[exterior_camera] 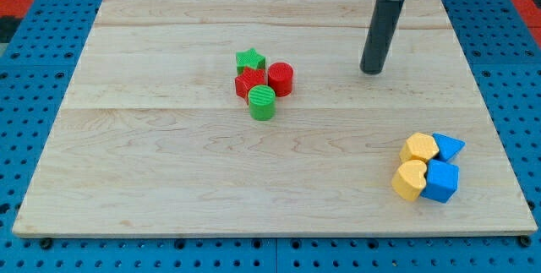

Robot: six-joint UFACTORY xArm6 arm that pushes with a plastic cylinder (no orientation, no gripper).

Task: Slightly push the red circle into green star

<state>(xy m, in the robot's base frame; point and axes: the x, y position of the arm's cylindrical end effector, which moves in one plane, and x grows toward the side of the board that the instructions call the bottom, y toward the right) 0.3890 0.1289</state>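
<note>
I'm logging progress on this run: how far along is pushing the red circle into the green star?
Done: nothing clearly yet. The red circle sits just to the view's right of and slightly below the green star, close, though contact is unclear. In hand: my tip rests on the board well to the view's right of the red circle, not touching it. Left: closing that gap and the slight push itself.

Red circle (281,79) sits upright near table centre, just to the view's right of the green star (250,60), which lies slightly above it, narrow gap between them.
</note>
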